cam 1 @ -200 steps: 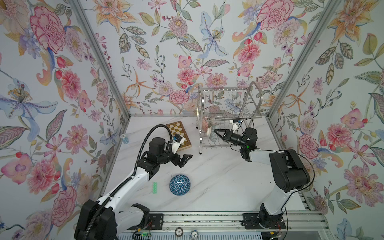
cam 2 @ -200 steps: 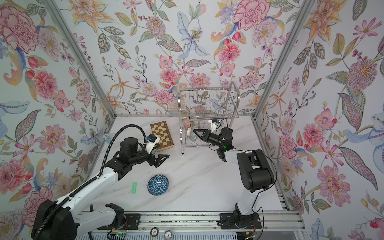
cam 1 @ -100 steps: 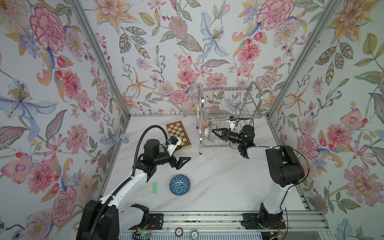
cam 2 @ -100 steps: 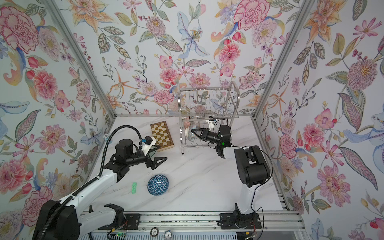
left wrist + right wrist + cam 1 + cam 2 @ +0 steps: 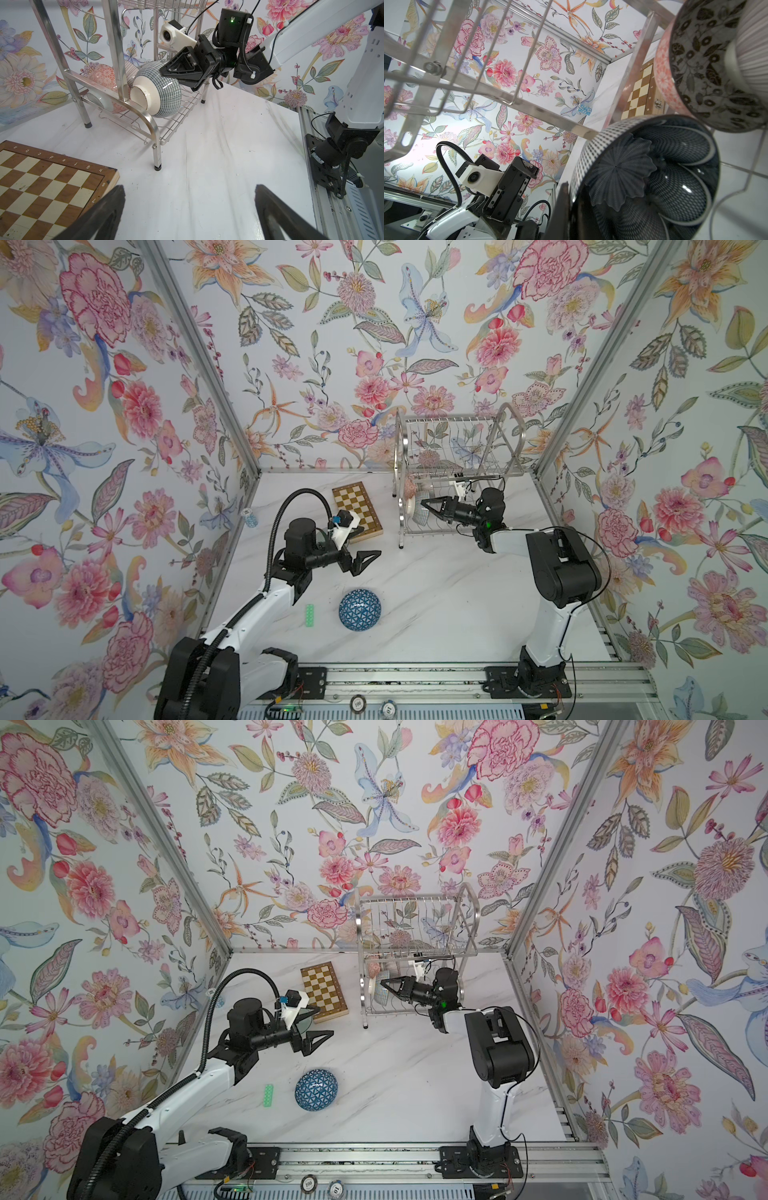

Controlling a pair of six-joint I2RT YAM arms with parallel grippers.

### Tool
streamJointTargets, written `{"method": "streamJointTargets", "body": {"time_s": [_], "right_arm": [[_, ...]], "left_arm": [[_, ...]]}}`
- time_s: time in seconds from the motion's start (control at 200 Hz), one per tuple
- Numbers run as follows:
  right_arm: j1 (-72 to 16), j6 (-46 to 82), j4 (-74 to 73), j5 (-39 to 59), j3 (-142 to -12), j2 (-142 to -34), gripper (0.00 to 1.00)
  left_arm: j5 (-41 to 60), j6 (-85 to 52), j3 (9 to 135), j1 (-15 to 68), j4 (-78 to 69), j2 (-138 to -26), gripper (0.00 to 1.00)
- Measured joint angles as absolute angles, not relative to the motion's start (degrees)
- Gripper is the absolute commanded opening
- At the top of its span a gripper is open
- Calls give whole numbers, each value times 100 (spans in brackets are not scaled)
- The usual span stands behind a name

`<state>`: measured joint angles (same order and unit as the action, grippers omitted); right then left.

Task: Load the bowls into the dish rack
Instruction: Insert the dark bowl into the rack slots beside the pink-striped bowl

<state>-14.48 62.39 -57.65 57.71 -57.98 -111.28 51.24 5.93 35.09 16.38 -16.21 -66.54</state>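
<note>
The steel dish rack (image 5: 457,448) (image 5: 415,919) stands at the back right. On its lower shelf lie three bowls on their sides: a red-latticed one (image 5: 104,76) with a black floral inside (image 5: 706,72), a striped one (image 5: 129,70), and a black-dashed white one (image 5: 162,97) (image 5: 643,176). My right gripper (image 5: 428,504) (image 5: 388,984) (image 5: 166,71) reaches into the rack, shut on the dashed bowl's rim. A blue triangle-patterned bowl (image 5: 360,610) (image 5: 316,1090) stands upright on the table's front left. My left gripper (image 5: 365,547) (image 5: 189,193) hovers open and empty above the table, behind the blue bowl.
A brown-and-white chessboard (image 5: 357,510) (image 5: 47,187) lies left of the rack, close to my left gripper. A small green block (image 5: 309,615) sits left of the blue bowl. A small blue-patterned cup (image 5: 248,516) stands by the left wall. The arms' rail (image 5: 415,676) runs along the front.
My right gripper has pushed the dashed bowl slightly further left into the rack's lower tier. The left arm has turned its wrist a little, its gripper still open.
</note>
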Motion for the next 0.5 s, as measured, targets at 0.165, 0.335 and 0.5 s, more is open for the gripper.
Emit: {"method": "streamJointTargets", "body": {"time_s": [0.165, 0.335, 0.5], "right_arm": [[-1459, 6241, -5721, 5774, -5876, -11238, 0], [-1466, 6241, -5697, 5776, -6036, -11389, 0], [-1466, 6246, -5649, 5793, -6123, -11520, 0]], "left_arm": [[5118, 572, 3487, 1638, -1651, -6654, 99], [5100, 550, 3485, 1638, -1682, -6654, 99], [5059, 528, 3485, 1638, -1682, -6698, 99]]}}
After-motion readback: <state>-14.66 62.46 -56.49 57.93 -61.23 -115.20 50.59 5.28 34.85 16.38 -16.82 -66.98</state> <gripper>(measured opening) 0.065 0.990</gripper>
